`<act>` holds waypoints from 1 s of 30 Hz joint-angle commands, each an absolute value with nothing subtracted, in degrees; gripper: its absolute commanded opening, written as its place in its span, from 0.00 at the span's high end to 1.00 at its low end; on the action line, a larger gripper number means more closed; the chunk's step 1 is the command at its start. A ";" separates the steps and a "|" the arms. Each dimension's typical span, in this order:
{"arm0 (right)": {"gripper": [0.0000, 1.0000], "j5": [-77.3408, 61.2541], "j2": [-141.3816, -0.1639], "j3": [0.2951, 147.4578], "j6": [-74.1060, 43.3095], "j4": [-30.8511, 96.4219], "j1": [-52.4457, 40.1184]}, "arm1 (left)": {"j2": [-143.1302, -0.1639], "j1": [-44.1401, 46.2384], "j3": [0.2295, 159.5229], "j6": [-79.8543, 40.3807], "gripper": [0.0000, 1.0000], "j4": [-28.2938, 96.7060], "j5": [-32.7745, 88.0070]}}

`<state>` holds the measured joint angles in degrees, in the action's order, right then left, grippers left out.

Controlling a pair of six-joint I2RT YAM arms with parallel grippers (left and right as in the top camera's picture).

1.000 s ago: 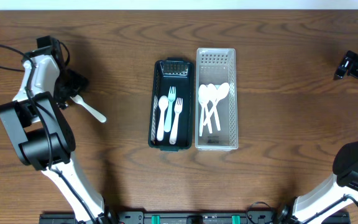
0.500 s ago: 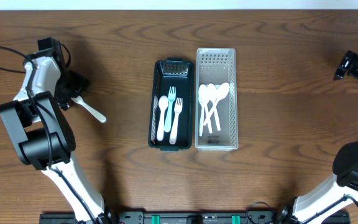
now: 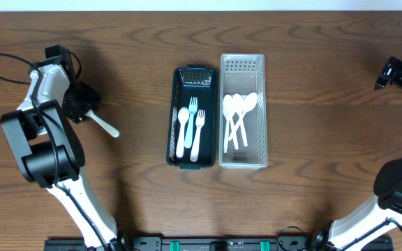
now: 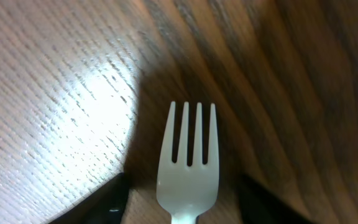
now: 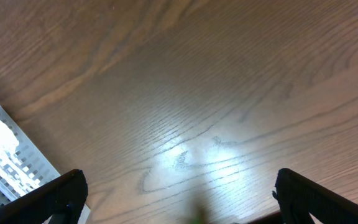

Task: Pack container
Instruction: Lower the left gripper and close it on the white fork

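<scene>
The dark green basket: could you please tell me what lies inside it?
Inside the dark green basket lie one white spoon, one white fork and one light blue fork, side by side. Whether anything lies beneath them cannot be seen.

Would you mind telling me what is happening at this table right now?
The left gripper straddles a white fork lying on the table, jaws open, not yet gripping. The dark basket holds a spoon and two forks; the clear basket beside it holds spoons. The right gripper hangs open off to the side.
</scene>
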<state>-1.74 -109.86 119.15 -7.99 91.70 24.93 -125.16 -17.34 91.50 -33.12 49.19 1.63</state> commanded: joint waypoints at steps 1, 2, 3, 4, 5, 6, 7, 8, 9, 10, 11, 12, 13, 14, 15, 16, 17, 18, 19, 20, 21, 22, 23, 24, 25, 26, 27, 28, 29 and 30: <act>0.01 -1.96 -109.73 118.91 -6.96 91.79 24.73 | -127.33 -17.34 90.98 -33.10 0.53 49.89 0.93; 0.01 -1.96 -109.73 118.91 -6.96 91.79 24.73 | -127.33 -17.34 90.98 -33.10 0.57 49.91 0.93; 0.01 -1.96 -109.73 118.91 -6.96 91.79 24.73 | -127.33 -17.34 90.98 -33.10 0.59 49.98 0.93; 0.01 -1.96 -109.73 118.91 -6.96 91.79 24.73 | -127.33 -17.34 90.98 -33.10 0.59 50.02 0.93; 0.01 -1.96 -109.73 118.91 -6.96 91.79 24.73 | -127.33 -17.34 90.98 -33.10 0.60 50.04 0.93; 0.01 -1.96 -109.73 118.91 -6.96 91.79 24.73 | -127.33 -17.34 90.98 -33.10 0.61 50.04 0.93; 0.01 -1.96 -109.73 118.91 -6.96 91.79 24.73 | -127.33 -17.34 90.98 -33.08 0.64 50.04 0.93; 0.01 -1.96 -109.73 118.91 -6.98 91.79 24.73 | -127.33 -17.34 90.98 -33.10 0.66 50.04 0.93; 0.01 -1.96 -109.73 118.91 -6.96 91.79 24.73 | -127.33 -17.34 90.98 -33.10 0.66 50.04 0.93; 0.01 -1.96 -109.73 118.91 -6.96 91.79 24.73 | -127.33 -17.34 90.98 -33.08 0.67 50.04 0.93; 0.01 -1.96 -109.73 118.91 -6.96 91.79 24.73 | -127.33 -17.32 90.98 -33.08 0.68 50.04 0.93; 0.01 -1.96 -109.73 118.91 -6.96 91.79 24.73 | -127.33 -17.32 90.98 -33.08 0.70 50.04 0.93; 0.01 -1.96 -109.73 118.91 -6.96 91.79 24.73 | -127.33 -17.34 90.98 -33.08 0.71 50.04 0.93; 0.01 -1.96 -109.73 118.91 -6.96 91.79 24.73 | -127.33 -17.34 90.98 -33.08 0.72 50.04 0.93; 0.01 -1.96 -109.73 118.91 -6.98 91.79 24.73 | -127.33 -17.32 90.98 -33.06 0.73 50.04 0.93; 0.01 -1.96 -109.73 118.91 -6.98 91.79 24.73 | -127.33 -17.32 90.98 -33.04 0.74 50.04 0.93; 0.01 -1.96 -109.73 118.91 -6.98 91.79 24.73 | -127.33 -17.32 90.98 -32.73 0.76 50.04 0.93; 0.01 -1.96 -109.73 118.91 -6.98 91.79 24.73 | -127.33 -17.32 90.98 -32.51 0.78 50.04 0.93; 0.01 -1.96 -109.73 118.91 -6.98 91.79 24.73 | -127.33 -17.32 90.98 -32.03 0.79 50.04 0.93; 0.01 -1.96 -109.73 118.91 -6.98 91.81 24.73 | -127.33 -17.32 90.98 -31.53 0.80 50.04 0.93; 0.01 -1.96 -109.73 118.91 -6.98 91.81 24.73 | -127.31 -17.32 90.98 -31.05 0.81 50.06 0.93; 0.01 -1.96 -109.73 118.91 -6.98 91.83 24.73 | -127.28 -17.32 90.98 -30.50 0.81 50.22 0.93; 0.01 -1.96 -109.73 118.91 -6.98 91.81 24.73 | -127.20 -17.32 91.00 -30.37 0.81 50.43 0.91; 0.01 -1.96 -109.73 118.91 -6.98 91.81 24.73 | -127.13 -17.32 91.02 -30.13 0.81 50.74 0.91; 0.01 -1.96 -109.73 118.91 -6.98 91.83 24.73 | -126.87 -17.32 91.05 -30.04 0.81 51.07 0.93; 0.01 -1.98 -109.73 118.91 -6.98 91.88 24.73 | -126.48 -17.30 91.07 -30.02 0.81 51.55 0.93; 0.01 -1.98 -109.73 118.91 -6.98 91.94 24.73 | -125.95 -17.26 91.22 -29.74 0.81 52.21 0.95; 0.01 -1.96 -109.73 118.91 -6.98 91.96 24.73 | -125.34 -17.15 91.50 -28.99 0.81 52.90 0.93; 0.01 -1.98 -109.73 118.91 -6.98 91.96 24.73 | -124.57 -16.99 91.90 -27.51 0.81 53.58 0.91; 0.01 -1.98 -109.73 118.91 -6.98 91.94 24.73 | -123.44 -16.67 92.36 -25.80 0.81 54.30 0.89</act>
